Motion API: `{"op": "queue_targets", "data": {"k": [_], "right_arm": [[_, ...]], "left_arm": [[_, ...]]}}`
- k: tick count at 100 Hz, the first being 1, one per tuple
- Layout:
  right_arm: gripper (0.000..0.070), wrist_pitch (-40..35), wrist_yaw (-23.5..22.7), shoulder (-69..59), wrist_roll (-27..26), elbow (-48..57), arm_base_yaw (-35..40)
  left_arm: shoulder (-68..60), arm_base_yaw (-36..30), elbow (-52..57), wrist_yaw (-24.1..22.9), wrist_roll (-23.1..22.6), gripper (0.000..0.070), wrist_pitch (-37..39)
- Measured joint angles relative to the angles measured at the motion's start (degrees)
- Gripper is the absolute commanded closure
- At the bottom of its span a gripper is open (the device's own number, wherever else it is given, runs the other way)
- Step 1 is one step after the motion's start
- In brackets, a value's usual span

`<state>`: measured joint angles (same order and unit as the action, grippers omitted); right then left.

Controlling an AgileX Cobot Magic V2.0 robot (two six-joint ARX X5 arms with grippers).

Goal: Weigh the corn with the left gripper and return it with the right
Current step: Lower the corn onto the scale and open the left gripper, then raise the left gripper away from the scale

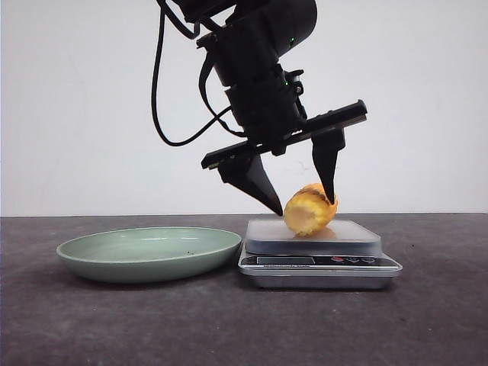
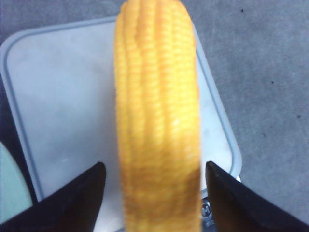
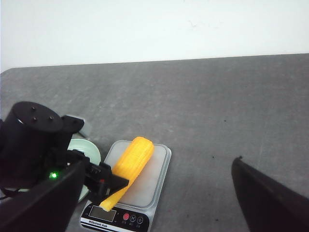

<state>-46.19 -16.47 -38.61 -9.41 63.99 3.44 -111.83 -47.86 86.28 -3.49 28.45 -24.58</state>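
The corn point(image 1: 309, 210) is a yellow-orange cob lying on the white platform of the silver kitchen scale point(image 1: 358, 235). Its paler cut end points toward the scale's display. My left gripper point(image 1: 306, 206) hangs over the scale, open, with one black finger on each side of the corn and a small gap at each side. In the left wrist view the corn point(image 2: 157, 121) runs between the fingertips point(image 2: 91, 183) over the platform point(image 2: 58, 96). My right gripper point(image 3: 158, 164) is open and empty, high above the table, looking down on the corn point(image 3: 133, 162) and scale point(image 3: 152, 191).
A pale green shallow plate point(image 1: 91, 248) sits on the dark grey table just left of the scale, and its rim shows in the right wrist view point(image 3: 91, 151). The left arm's black body point(image 3: 29, 145) stands over the plate and the scale. A white wall is behind.
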Motion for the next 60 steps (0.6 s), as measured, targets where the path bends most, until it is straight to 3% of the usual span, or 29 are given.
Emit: {"op": "queue_targets", "data": {"k": [43,60], "right_arm": [[0.0083,0.0,0.1,0.0,0.0,0.0,0.0],[0.0084,-0.5,0.1,0.0,0.0,0.0,0.0]], "left_arm": [[0.6,0.0,2.7,0.0,-2.2,0.0305,-2.3],[6.8,-0.1,2.7,-2.7,-4.4,0.0305,-3.8]]}}
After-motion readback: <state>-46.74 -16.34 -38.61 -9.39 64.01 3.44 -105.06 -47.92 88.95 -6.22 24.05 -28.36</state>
